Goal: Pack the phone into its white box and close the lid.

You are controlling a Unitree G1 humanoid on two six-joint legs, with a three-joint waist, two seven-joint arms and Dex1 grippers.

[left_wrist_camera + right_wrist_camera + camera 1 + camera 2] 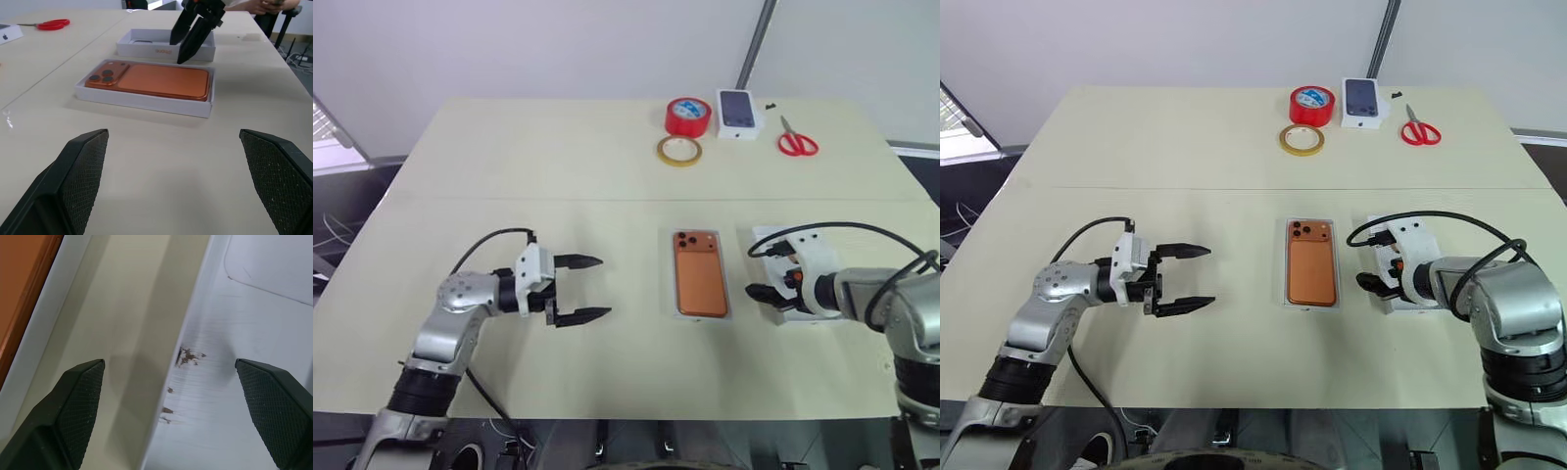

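**A:** Phone spot check, anyone? Where's the slim orange smartphone [1312, 261] sitting?

**B:** Face down in the shallow white rectangular cardboard box [146, 100], camera bump at the far end, about the middle of the pale beige table [1185, 147]. It lies between the two arms.

**A:** And the left gripper [1183, 278]?

**B:** Well to the left of the box, pointing sideways at it, black fingers spread wide with nothing between them. From its wrist camera the box lies straight ahead, a stretch of bare table in between.

**A:** Right one?

**B:** The right gripper [760, 291] is tipped down over the shallow white cardboard lid [146, 46], which lies open side up just right of the box, not touching it. Fingers wide apart here too, straddling the lid's near wall: one over the strip of table between box and lid, the other over the lid's inside. No grip on anything.

**A:** Other stuff?

**B:** Far edge: red tape roll [1312, 104], tan tape ring [1301, 139], small white box with a dark phone picture [1363, 101], red-handled scissors [1419, 129].
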